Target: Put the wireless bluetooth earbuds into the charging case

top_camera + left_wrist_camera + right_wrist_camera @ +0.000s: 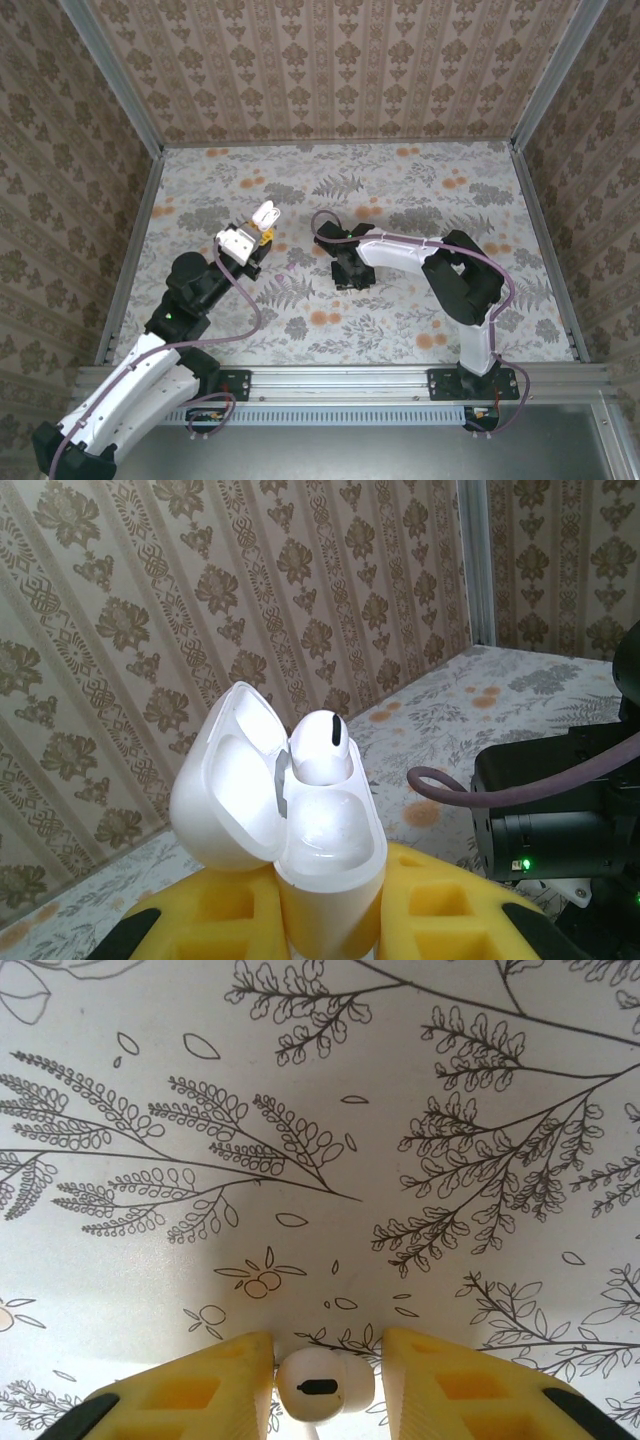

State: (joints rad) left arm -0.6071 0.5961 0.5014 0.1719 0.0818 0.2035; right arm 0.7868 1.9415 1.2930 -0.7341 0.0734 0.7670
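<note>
The white charging case (330, 870) stands upright between the yellow fingers (450, 910) of my left gripper (330, 885), which is shut on it. Its lid hangs open to the left. One white earbud (322, 745) sits in the far slot, and the near slot is empty. In the top view the case (266, 214) is held above the table's left-centre by the left gripper (265, 233). A second white earbud (318, 1385) lies on the cloth between the fingertips of my right gripper (328, 1340). The left finger touches it and a thin gap shows at the right finger. From above, the right gripper (348, 276) points down at mid-table.
A floral cloth (400, 200) covers the table. Patterned walls and aluminium posts (140, 160) close in the left, back and right. The right arm's black wrist (550, 815) and its purple cable (450, 785) sit close to the right of the held case.
</note>
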